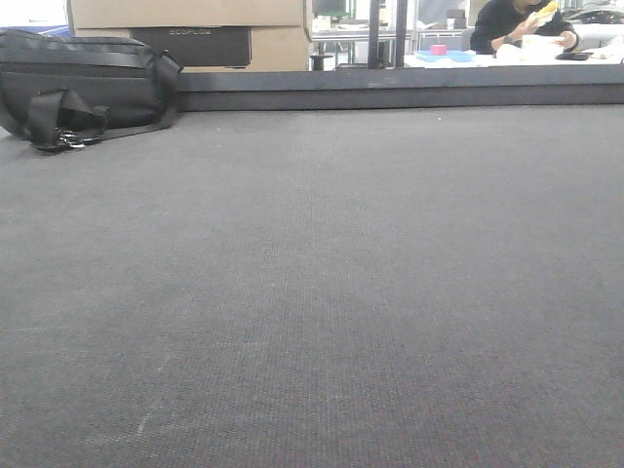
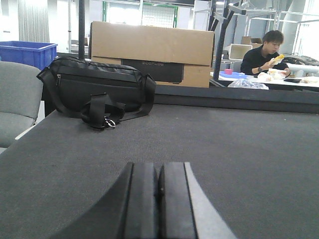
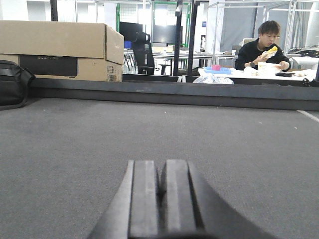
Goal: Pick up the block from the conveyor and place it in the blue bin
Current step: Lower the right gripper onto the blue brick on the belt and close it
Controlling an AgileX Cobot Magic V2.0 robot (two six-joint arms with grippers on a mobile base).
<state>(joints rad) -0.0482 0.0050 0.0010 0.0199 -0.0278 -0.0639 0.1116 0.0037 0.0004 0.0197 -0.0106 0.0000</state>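
**A:** Left wrist-mounted view first. How does the left gripper point(image 2: 159, 172) stand?

**B:** Its two black fingers are pressed together with nothing between them, low over the dark grey woven conveyor belt point(image 2: 239, 149).

**A:** And the bin?

**B:** The blue plastic bin point(image 2: 25, 52) sits at the far upper left of that view, beyond the belt's left edge and well apart from the gripper. A grey padded seat point(image 2: 15, 99) stands in front of it.

**A:** What lies nearer?

**B:** A black fabric bag with looped straps point(image 2: 94, 89) rests on the belt ahead and to the left of the gripper. Behind it is a stack of brown cardboard boxes point(image 2: 149, 47).

**A:** The other arm?

**B:** The right gripper point(image 3: 160, 172) also has its fingers closed on each other, holding nothing, just above the belt. A black rail point(image 3: 174, 92) runs across the belt's far edge. Beyond it, a person in a black top point(image 3: 259, 50) sits at a table with something yellow raised to the mouth.

**A:** Where is the block relative to either gripper?

**B:** I cannot tell — no view shows where it lies.
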